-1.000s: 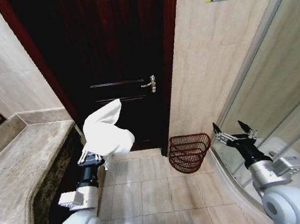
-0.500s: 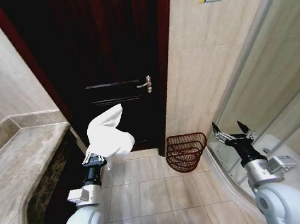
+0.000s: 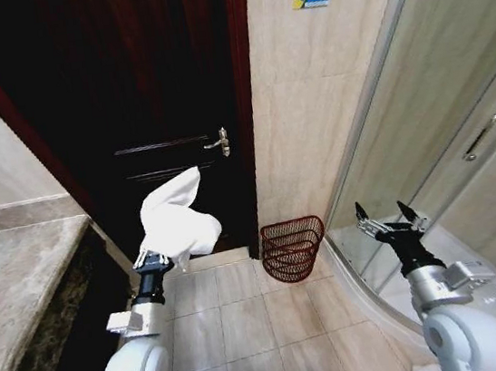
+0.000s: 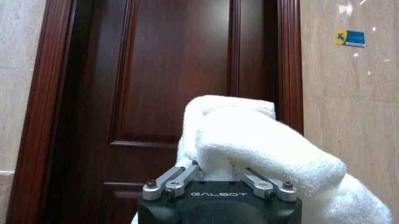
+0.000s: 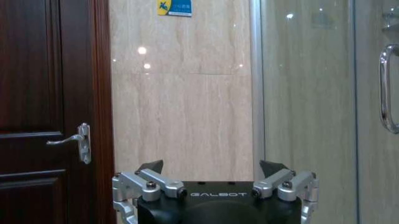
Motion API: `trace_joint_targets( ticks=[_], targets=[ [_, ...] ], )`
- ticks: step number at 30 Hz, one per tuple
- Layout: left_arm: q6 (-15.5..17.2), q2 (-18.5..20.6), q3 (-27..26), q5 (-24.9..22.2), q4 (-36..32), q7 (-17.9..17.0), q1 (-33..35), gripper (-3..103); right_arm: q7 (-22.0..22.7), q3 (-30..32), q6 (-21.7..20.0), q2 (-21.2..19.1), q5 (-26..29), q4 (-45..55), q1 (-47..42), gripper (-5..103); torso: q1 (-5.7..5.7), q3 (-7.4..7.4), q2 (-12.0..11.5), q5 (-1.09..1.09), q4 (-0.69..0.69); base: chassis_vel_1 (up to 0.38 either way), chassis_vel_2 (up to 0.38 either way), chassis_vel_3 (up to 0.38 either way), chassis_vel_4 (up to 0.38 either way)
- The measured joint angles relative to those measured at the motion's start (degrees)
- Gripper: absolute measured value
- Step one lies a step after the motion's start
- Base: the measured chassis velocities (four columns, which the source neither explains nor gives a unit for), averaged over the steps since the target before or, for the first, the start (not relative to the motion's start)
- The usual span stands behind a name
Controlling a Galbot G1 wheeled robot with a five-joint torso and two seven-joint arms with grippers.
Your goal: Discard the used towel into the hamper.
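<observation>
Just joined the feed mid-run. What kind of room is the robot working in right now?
Most likely a bathroom, perhaps in a hotel. A curved glass shower enclosure stands to the robot's right, a stone vanity counter to its left, and the walls and floor are tiled. A woven hamper sits on the floor by the dark wooden door.

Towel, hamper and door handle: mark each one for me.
towel (image 3: 175, 221), head view, middle of the bunched white cloth.
hamper (image 3: 290, 228), head view, front of the woven rim.
door handle (image 3: 217, 142), head view, on the lever.

We see a dark wooden door (image 3: 156, 115) far ahead. Beige tiled walls (image 3: 313, 122) stand beside it. A glass shower screen (image 3: 459, 121) is on the right.
</observation>
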Motion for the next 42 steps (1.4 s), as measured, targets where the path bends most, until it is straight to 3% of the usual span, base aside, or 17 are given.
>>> trace_joint_targets(
  ticks=[26,33,42],
  targets=[
    [-0.48,-1.56,0.91,1.51,0.33,0.19,1.01,12,-0.1,1.04,0.34,-0.43,1.12,0.9,-1.76,100,0.0,0.0,0.01,0.0,-0.01,-0.057,-0.057,0.056,0.057],
    [-0.4,-1.45,0.85,1.43,1.38,0.43,0.67,12,-0.21,1.04,1.05,0.22,-2.8,-0.05,-0.27,100,-0.05,-0.05,-0.07,0.01,0.0,-0.036,-0.069,0.023,0.064],
    [-0.73,-1.19,1.15,0.86,4.86,1.02,-0.06,12,0.27,0.7,1.44,1.43,-1.94,-0.36,-0.21,100,-1.37,-1.59,-2.97,-0.01,0.01,-0.002,-0.007,0.002,0.004]
  ],
)
